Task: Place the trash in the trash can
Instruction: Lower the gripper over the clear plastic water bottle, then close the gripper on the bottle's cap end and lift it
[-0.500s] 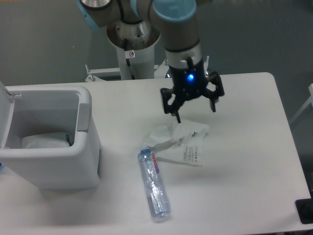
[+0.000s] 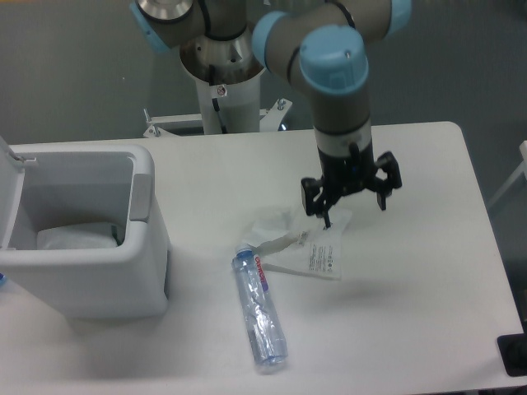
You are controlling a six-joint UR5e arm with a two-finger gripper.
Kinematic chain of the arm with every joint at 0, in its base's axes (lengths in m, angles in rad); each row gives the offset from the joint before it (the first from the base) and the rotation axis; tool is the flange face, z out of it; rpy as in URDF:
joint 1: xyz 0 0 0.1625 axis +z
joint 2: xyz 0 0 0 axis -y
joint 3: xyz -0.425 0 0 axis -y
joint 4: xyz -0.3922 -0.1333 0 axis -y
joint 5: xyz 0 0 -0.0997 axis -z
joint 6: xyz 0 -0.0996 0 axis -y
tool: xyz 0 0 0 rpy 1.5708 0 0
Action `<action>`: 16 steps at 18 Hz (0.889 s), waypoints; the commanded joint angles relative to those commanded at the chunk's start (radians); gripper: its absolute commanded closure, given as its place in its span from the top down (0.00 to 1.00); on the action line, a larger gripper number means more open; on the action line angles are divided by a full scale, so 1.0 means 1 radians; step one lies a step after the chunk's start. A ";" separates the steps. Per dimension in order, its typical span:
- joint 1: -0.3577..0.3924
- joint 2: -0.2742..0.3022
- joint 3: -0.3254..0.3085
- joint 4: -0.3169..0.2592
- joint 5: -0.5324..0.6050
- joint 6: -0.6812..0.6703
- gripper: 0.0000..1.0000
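A clear plastic bottle [image 2: 259, 311] with a red-lettered label lies on its side on the white table, front centre. A thin white wrinkly wrapper [image 2: 300, 244] with small black text lies just behind it. My gripper [image 2: 354, 212] is open, fingers pointing down, over the wrapper's right end; I cannot tell if it touches. The pale grey-white trash can [image 2: 82, 284] stands at the left with its lid swung open and something white inside.
The arm's white pedestal [image 2: 221, 99] stands behind the table's far edge. The table's right edge [image 2: 486, 247] is well to the right of the gripper. A dark object [image 2: 515, 355] sits at the front right corner.
The gripper has moved right and lower toward the wrapper's right end, and the arm has swung right. The bottle, wrapper and trash can have not moved.
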 joint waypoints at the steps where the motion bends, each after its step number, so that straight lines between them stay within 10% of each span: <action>1: -0.008 -0.015 0.002 0.011 0.002 -0.002 1.00; 16: -0.193 -0.272 0.195 0.032 -0.121 -0.236 1.00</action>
